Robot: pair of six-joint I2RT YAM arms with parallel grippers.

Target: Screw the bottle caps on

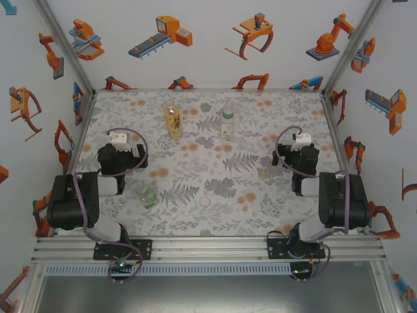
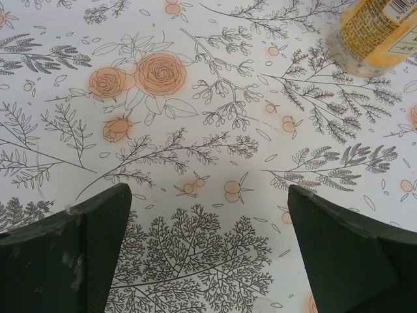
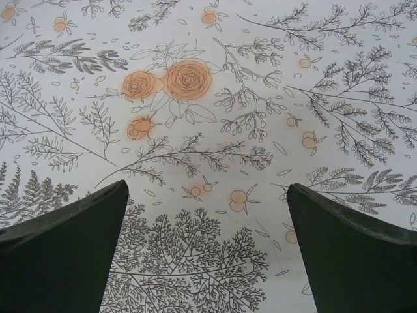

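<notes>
A tall amber bottle point(image 1: 172, 120) with a label stands at the back of the cloth, with a clear bottle with a green band point(image 1: 227, 113) to its right. A squat green-tinted bottle point(image 1: 146, 195) sits near the front left. Two small pale caps lie loose: one point(image 1: 226, 132) by the right arm, one point(image 1: 204, 202) near the front centre. My left gripper point(image 1: 118, 138) point(image 2: 208, 192) is open over bare cloth, with the amber bottle point(image 2: 378, 32) ahead to its right. My right gripper point(image 1: 300, 138) point(image 3: 207, 189) is open, nothing between its fingers.
The floral cloth point(image 1: 215, 169) covers the table, bounded by white walls with robot pictures and an aluminium frame rail point(image 1: 208, 246) at the near edge. Both arm bases stand on that rail. Open cloth lies between the two arms.
</notes>
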